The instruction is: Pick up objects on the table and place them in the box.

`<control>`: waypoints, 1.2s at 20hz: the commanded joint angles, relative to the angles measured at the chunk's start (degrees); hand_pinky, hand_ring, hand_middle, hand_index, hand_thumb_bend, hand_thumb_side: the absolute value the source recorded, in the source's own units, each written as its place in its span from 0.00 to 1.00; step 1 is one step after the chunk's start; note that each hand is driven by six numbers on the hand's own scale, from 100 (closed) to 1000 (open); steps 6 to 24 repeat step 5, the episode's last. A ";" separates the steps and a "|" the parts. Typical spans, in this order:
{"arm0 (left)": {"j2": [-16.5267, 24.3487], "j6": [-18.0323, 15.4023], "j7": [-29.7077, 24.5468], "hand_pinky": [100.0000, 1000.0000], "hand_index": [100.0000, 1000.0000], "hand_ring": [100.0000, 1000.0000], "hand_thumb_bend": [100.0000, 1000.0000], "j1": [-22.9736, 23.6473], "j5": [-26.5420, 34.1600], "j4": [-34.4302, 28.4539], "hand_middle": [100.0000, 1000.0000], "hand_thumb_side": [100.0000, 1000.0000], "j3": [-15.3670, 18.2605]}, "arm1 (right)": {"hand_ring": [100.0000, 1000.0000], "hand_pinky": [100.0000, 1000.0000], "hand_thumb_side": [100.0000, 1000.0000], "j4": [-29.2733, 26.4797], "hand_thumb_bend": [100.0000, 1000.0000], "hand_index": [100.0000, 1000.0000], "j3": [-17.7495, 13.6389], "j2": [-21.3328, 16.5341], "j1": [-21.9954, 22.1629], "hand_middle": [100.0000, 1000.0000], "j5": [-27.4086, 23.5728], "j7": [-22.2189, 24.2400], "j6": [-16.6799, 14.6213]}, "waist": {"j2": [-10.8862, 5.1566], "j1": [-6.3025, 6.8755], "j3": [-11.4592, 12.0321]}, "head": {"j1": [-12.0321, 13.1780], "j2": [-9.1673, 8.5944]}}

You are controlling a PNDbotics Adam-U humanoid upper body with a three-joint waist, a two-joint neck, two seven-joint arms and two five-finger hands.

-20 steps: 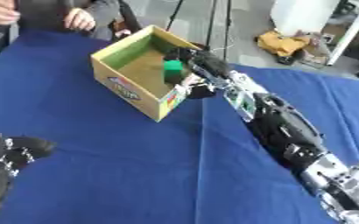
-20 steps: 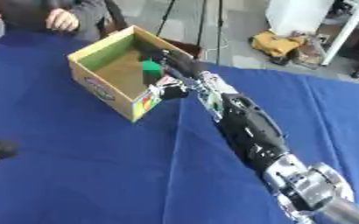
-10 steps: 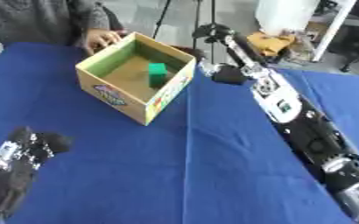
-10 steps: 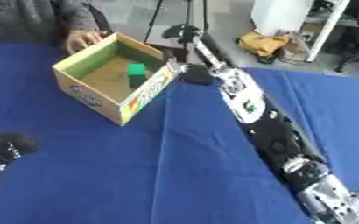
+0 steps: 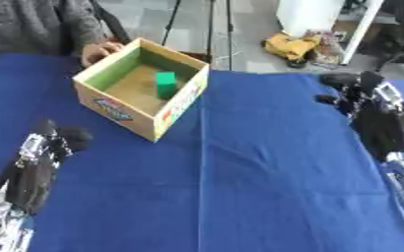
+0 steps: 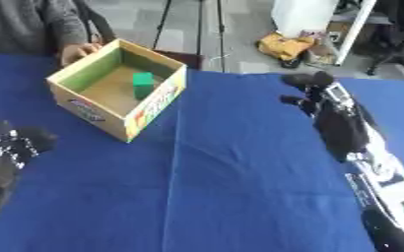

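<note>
Now the robot's black right hand (image 6: 313,91) has pulled back from the open cardboard box with green inner walls (image 5: 181,96) to the right side of the blue-clothed table (image 5: 257,167), well apart from it, fingers relaxed and holding nothing. What it carried, the small green block (image 5: 165,84), stands inside the box on its floor, so that placement looks done. A person's hand (image 5: 99,50) touches the box's far rim. At lower left the left hand (image 5: 49,147) rests idle, fingers curled and empty, and no loose object shows on the cloth
</note>
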 commanded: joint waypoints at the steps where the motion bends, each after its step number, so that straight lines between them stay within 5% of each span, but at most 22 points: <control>1: 1.49 -0.21 1.11 0.80 0.66 0.76 0.17 -0.20 -0.21 -0.49 0.58 1.00 1.07 | 0.95 0.81 0.89 -2.53 0.00 0.73 -2.27 1.12 1.82 0.75 -0.17 -1.37 0.93 | -0.69 0.32 -0.58 | 0.47 -0.15; 5: 1.39 -0.29 1.82 0.79 0.66 0.75 0.17 0.25 -0.34 -0.43 0.57 1.00 1.46 | 0.95 0.80 0.91 -2.72 0.00 0.70 -3.51 4.31 4.23 0.74 0.79 -2.39 1.44 | -0.70 0.49 -1.44 | 0.76 0.22; 24: 1.39 -0.29 1.82 0.79 0.66 0.75 0.17 0.25 -0.34 -0.43 0.57 1.00 1.46 | 0.95 0.80 0.91 -2.72 0.00 0.70 -3.51 4.31 4.23 0.74 0.79 -2.39 1.44 | -0.70 0.49 -1.44 | 0.76 0.22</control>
